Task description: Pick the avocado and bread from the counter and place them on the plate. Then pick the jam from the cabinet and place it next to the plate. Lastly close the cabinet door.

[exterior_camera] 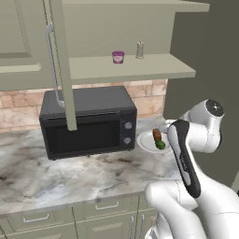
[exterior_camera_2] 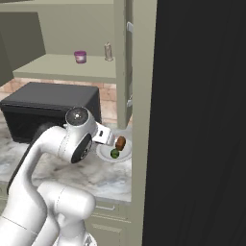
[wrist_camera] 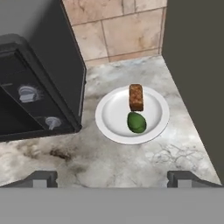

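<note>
Avocado [wrist_camera: 137, 122] and bread [wrist_camera: 136, 97] are seen on the plate [wrist_camera: 111, 120]. Gripper [wrist_camera: 113, 178] is held above the counter [wrist_camera: 109, 162], jaws wide apart, empty. Jam [exterior_camera: 118, 57] is judged next: on the open cabinet [exterior_camera: 135, 70] shelf, well above and left of the gripper

no legible text, labels or numbers anywhere

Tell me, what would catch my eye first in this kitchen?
Probably the white plate on the marbled counter beside the black microwave, carrying a brown piece of bread and a green avocado. Next, the open olive-green cabinet above, where a small purple jam jar stands beside a slim shaker.
</note>
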